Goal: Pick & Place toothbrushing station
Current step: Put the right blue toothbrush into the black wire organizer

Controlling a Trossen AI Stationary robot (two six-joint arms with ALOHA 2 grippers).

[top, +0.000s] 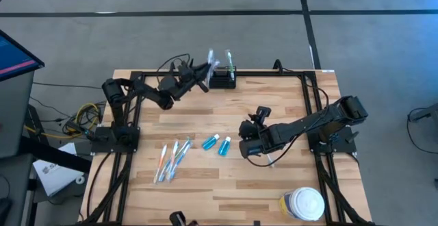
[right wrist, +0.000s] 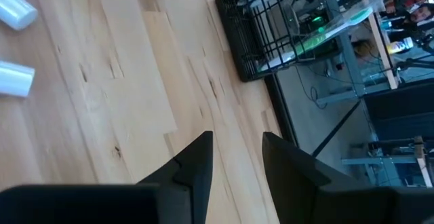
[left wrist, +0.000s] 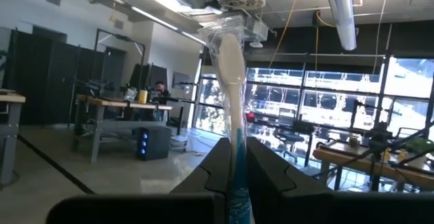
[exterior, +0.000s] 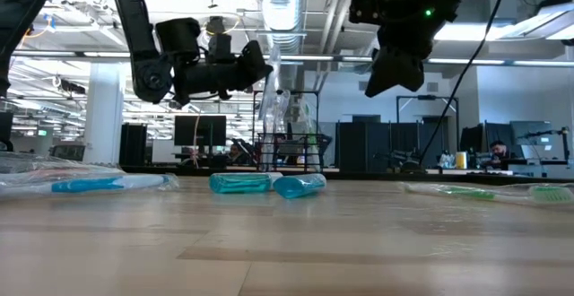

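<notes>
Left gripper: raised above the table's far edge, just beside the holder; fingers clenched on a wrapped toothbrush, whose white head in clear film stands up between them.
Right gripper: hovering over the middle of the wooden table, clear of the surface; fingers parted with bare wood showing in the gap, grasping nothing.
Toothbrushing station: small black open-topped wire holder at the far edge of the table, near its middle; one green-handled wrapped toothbrush stands in it, tilted.
Mouthwash bottles: two small blue bottles with white caps, lying side by side on the table, just beside the right gripper.
Spare toothbrushes: a loose cluster of wrapped brushes lying flat on the near left part of the table.
Single toothbrush: green-handled, wrapped, lying flat below the right arm.
Jar: round, white-lidded, yellow-labelled, at the near right corner, well apart from the holder.
</notes>
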